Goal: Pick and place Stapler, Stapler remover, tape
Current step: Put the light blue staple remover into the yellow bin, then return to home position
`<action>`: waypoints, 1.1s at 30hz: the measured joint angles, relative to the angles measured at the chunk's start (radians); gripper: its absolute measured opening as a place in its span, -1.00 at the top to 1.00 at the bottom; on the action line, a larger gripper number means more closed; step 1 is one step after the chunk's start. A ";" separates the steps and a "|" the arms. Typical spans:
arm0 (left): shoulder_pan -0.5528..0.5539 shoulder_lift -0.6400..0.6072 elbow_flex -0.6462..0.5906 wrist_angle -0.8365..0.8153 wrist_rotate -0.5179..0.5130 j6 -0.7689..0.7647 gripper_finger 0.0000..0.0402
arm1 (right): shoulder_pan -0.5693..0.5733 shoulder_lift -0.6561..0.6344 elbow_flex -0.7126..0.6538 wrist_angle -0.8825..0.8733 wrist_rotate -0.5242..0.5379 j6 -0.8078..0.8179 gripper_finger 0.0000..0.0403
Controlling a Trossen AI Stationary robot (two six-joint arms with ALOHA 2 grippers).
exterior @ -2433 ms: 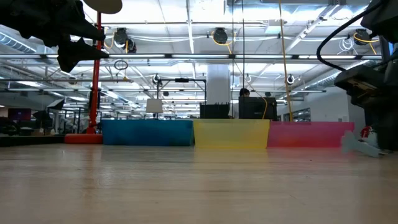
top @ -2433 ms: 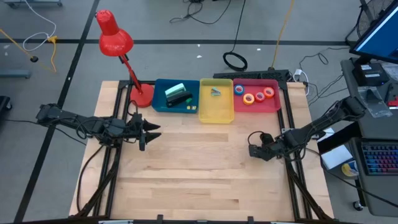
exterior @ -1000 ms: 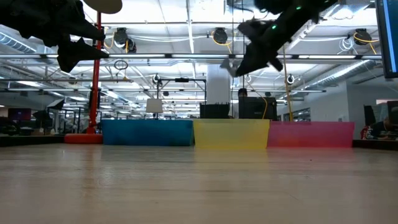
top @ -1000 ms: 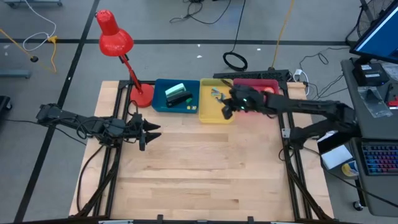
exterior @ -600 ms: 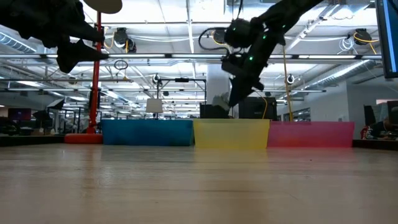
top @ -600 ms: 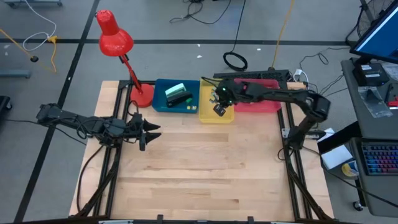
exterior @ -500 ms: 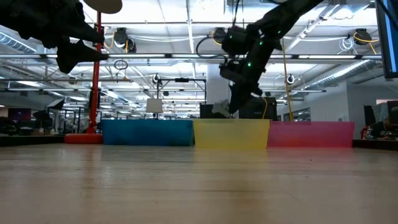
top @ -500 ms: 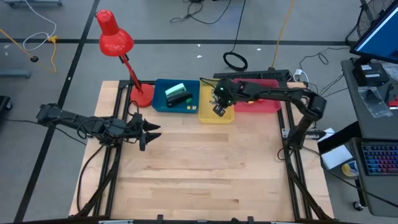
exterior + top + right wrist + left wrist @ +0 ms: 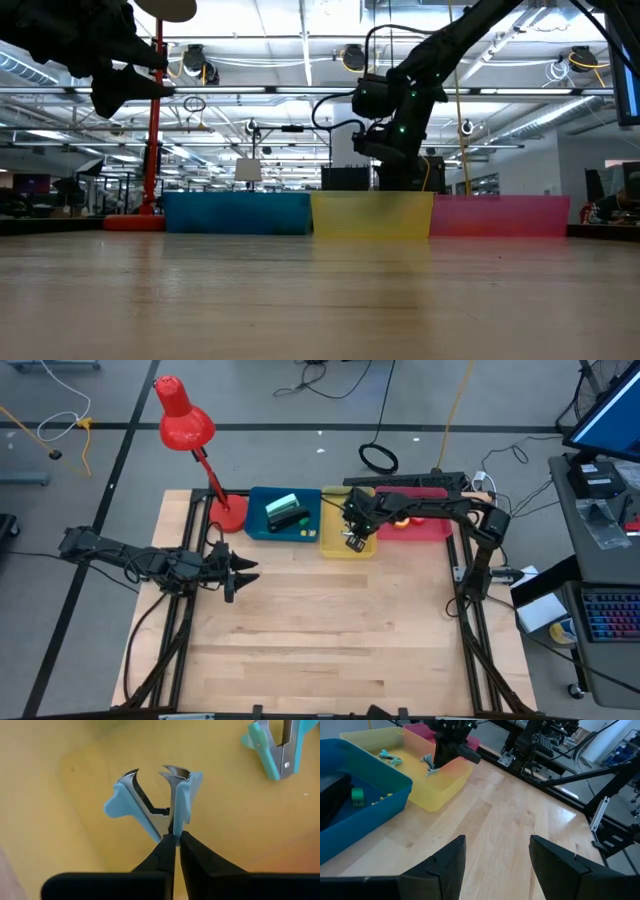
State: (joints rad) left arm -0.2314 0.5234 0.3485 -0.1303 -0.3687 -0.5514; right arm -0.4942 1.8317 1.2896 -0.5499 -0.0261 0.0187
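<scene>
Grey floor (image 9: 120, 400) with cables; ceiling lights (image 9: 352, 58); monitor (image 9: 605, 410) at desk.

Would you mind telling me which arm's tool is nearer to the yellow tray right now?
The right. The right tool is down inside the yellow tray, pinching a staple remover. The left tool hovers over the table's left side, well away from the tray.

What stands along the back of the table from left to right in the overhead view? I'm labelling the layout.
Red lamp → blue bin → yellow bin, with the right claw reaching into it → red bin.
</scene>
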 joint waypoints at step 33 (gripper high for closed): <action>0.000 -0.194 0.000 -0.060 0.058 0.241 -0.09 | 0.051 -0.528 -0.156 0.011 -0.002 -0.044 0.72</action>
State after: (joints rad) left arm -0.2314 0.3290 0.3489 -0.1899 -0.3112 -0.3100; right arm -0.4427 1.3037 1.1333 -0.5394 -0.0278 -0.0252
